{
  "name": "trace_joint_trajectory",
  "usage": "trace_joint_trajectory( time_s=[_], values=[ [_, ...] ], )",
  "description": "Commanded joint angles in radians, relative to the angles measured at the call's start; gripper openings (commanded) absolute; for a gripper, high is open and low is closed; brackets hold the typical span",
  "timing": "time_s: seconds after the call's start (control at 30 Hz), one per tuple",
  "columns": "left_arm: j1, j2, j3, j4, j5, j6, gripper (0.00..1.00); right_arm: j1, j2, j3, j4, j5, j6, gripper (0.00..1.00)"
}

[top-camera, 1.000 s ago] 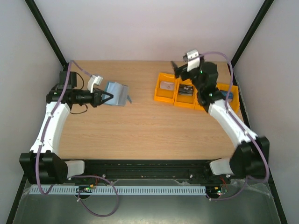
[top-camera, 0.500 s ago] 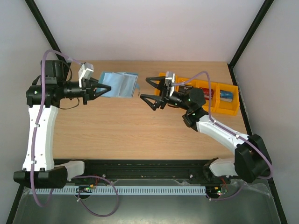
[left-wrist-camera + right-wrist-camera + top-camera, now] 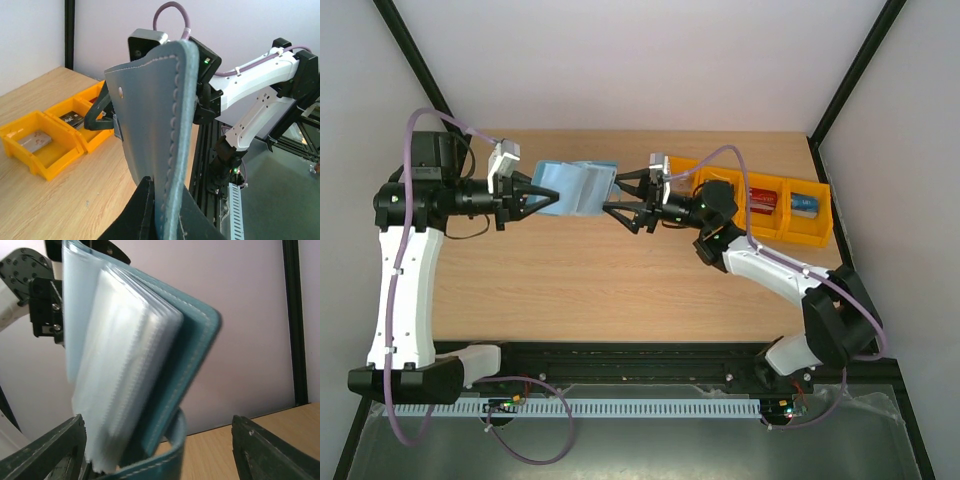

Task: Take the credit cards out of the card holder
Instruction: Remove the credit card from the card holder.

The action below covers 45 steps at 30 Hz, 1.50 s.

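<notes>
The left jaws grasp the card holder by one end; the right jaws stand released around its other end.

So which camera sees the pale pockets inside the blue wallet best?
The right wrist view: the pockets fan out close up and fill much of the frame's left half, though a bit blurred. The left wrist view shows only the stitched outer cover of the card holder. The top view shows it small, with the pockets hard to make out.
</notes>
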Motion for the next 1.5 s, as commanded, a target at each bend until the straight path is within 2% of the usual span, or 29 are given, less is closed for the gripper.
trace_joint_trajectory(
  time_s=[0.0, 0.2, 0.3, 0.37, 0.47, 0.63, 0.73, 0.77, 0.9, 1.07, 1.1, 1.2, 1.3, 1.4, 1.47],
  values=[
    [-0.004, -0.017, 0.039, -0.054, 0.061, 0.079, 0.02, 0.003, 0.012, 0.054, -0.063, -0.012, -0.104, 0.79],
    [-0.007, -0.016, 0.026, -0.096, 0.080, 0.148, 0.02, 0.003, 0.067, 0.115, -0.093, -0.082, -0.146, 0.81],
    [-0.006, -0.022, -0.004, -0.095, 0.092, 0.163, 0.02, 0.008, 0.109, 0.174, -0.066, -0.149, -0.082, 0.73],
    [-0.006, -0.026, -0.028, -0.081, 0.088, 0.162, 0.02, 0.019, 0.126, 0.189, -0.020, -0.175, -0.040, 0.62],
    [-0.006, -0.030, -0.059, -0.053, 0.069, 0.154, 0.02, 0.041, 0.129, 0.183, 0.038, -0.201, -0.003, 0.52],
    [-0.003, -0.038, -0.118, 0.018, 0.029, 0.093, 0.02, 0.070, 0.120, 0.147, 0.177, -0.229, 0.103, 0.47],
    [-0.003, -0.041, -0.152, 0.083, -0.003, 0.035, 0.02, 0.086, 0.118, 0.147, 0.193, -0.231, 0.131, 0.46],
    [-0.003, -0.041, -0.159, 0.106, -0.019, 0.011, 0.03, 0.091, 0.116, 0.147, 0.195, -0.232, 0.140, 0.47],
    [-0.001, -0.043, -0.187, 0.190, -0.087, -0.095, 0.02, 0.095, 0.099, 0.111, 0.258, -0.241, 0.172, 0.62],
    [-0.001, -0.041, -0.202, 0.216, -0.103, -0.117, 0.02, 0.096, 0.064, 0.070, 0.272, -0.195, 0.152, 0.67],
    [-0.001, -0.041, -0.204, 0.219, -0.104, -0.120, 0.02, 0.097, 0.060, 0.068, 0.262, -0.176, 0.146, 0.64],
    [-0.001, -0.042, -0.211, 0.227, -0.111, -0.132, 0.02, 0.098, 0.050, 0.082, 0.191, -0.117, 0.130, 0.49],
    [-0.003, -0.045, -0.233, 0.245, -0.116, -0.144, 0.02, 0.105, 0.052, 0.109, 0.109, -0.078, 0.116, 0.29],
    [-0.003, -0.046, -0.250, 0.259, -0.113, -0.154, 0.02, 0.110, 0.050, 0.118, 0.026, -0.042, 0.085, 0.03],
    [-0.004, -0.049, -0.254, 0.259, -0.112, -0.153, 0.05, 0.111, 0.044, 0.124, -0.029, 0.000, 0.065, 0.02]
  ],
)
